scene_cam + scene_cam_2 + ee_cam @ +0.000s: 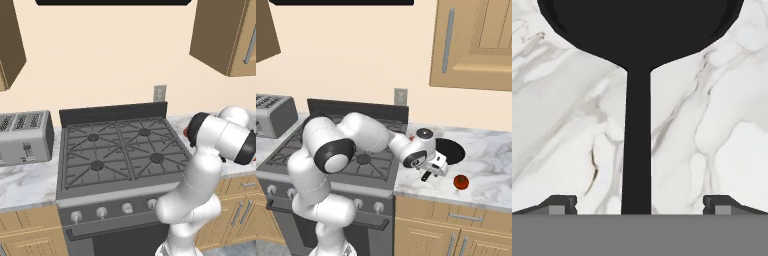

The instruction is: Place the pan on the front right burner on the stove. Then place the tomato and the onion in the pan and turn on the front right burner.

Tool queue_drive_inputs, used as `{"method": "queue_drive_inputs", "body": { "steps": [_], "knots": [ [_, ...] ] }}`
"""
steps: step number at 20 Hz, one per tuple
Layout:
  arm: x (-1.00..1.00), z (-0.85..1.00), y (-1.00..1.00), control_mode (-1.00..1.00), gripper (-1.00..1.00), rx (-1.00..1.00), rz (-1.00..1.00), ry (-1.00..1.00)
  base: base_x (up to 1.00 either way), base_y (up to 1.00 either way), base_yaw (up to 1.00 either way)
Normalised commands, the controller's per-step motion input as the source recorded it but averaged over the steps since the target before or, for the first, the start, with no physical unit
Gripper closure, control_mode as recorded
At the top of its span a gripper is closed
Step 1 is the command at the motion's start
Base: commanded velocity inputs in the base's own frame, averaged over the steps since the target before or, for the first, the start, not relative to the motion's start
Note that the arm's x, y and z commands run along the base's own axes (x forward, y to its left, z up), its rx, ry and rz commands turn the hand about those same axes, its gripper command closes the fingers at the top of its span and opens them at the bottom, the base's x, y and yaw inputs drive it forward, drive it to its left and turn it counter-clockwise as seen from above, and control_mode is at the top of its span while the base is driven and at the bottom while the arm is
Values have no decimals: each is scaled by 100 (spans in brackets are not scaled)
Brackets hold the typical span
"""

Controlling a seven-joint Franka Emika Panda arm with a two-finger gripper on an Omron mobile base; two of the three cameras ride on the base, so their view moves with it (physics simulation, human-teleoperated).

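Observation:
The black pan [450, 150] lies on the marble counter right of the stove [120, 145]. Its long handle [637, 150] runs straight toward me between my two fingertips [562, 204]. My gripper [640, 205] [432, 171] is open and hovers low over the handle's end, straddling it without closing. The bright red tomato [461, 182] sits on the counter just right of the gripper, near the front edge. A reddish sliver [412, 137] behind my wrist may be the onion, mostly hidden. The front right burner [157, 158] is bare.
A silver toaster [25, 136] stands on the counter left of the stove. Round knobs [101, 212] line the stove's front. Wooden wall cabinets [476, 40] hang above the counter on the right. My arm's elbow arches over the stove's right side.

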Motion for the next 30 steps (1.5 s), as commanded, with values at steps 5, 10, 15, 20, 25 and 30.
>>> {"method": "queue_drive_inputs", "body": {
  "steps": [5, 10, 15, 20, 25, 30],
  "knots": [
    [17, -11, 0, -100, -100, 0, 5, 0, 0, 0, 0],
    [8, -24, 0, -100, -100, 0, 3, 0, 0, 0, 0],
    [6, -16, 0, -100, -100, 0, 3, 0, 0, 0, 0],
    [0, -5, 0, -100, -100, 0, 2, 0, 0, 0, 0],
    [0, -1, 0, -100, -100, 0, 1, 0, 0, 0, 0],
    [0, 0, 0, -100, -100, 0, 0, 0, 0, 0, 0]
  ]
}}
